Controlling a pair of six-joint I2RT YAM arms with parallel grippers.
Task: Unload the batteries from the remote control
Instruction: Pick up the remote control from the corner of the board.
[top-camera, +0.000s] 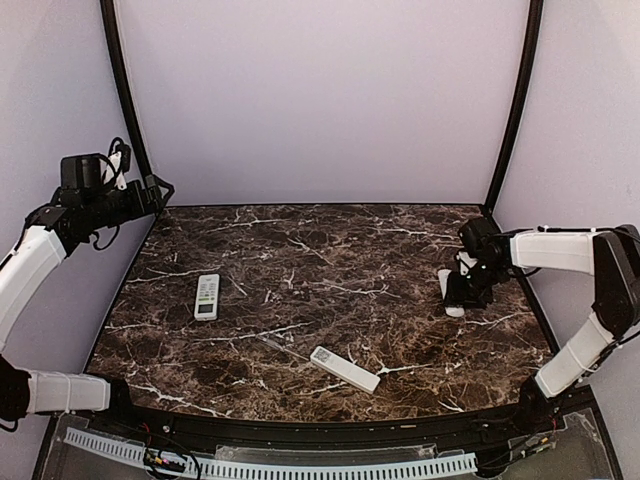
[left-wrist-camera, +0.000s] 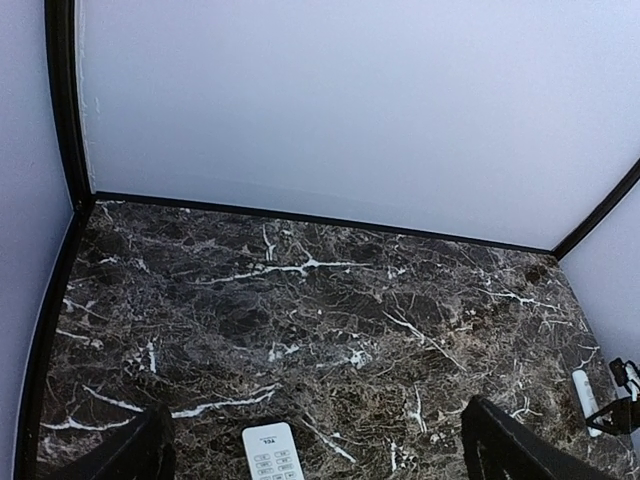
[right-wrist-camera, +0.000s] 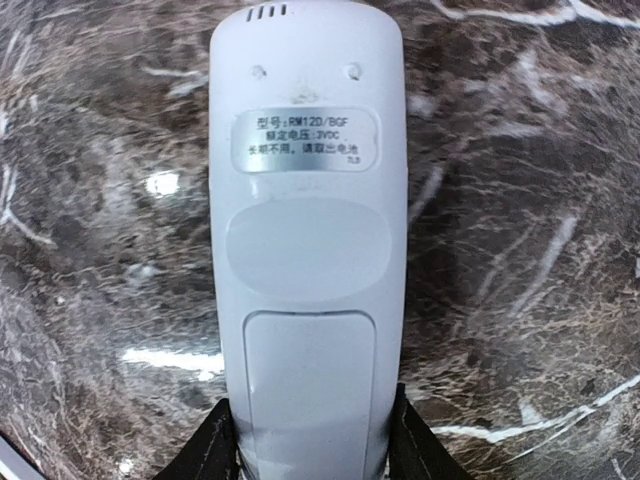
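My right gripper (top-camera: 462, 290) is shut on a white remote control (top-camera: 450, 296) at the table's right side. In the right wrist view this remote control (right-wrist-camera: 305, 230) lies back side up, with a silver label and its battery cover closed. The black fingers (right-wrist-camera: 215, 452) press against both of its sides near the cover end. The batteries are hidden. My left gripper (top-camera: 150, 195) hangs high at the far left, open and with nothing in it; in its own view its fingers (left-wrist-camera: 130, 455) stand wide apart above the table.
Another white remote (top-camera: 207, 296) lies buttons up at the left middle; its top end (left-wrist-camera: 272, 455) shows in the left wrist view. A third white remote (top-camera: 345, 368) lies slanted near the front edge. Black frame posts (top-camera: 128, 110) rise at the back corners.
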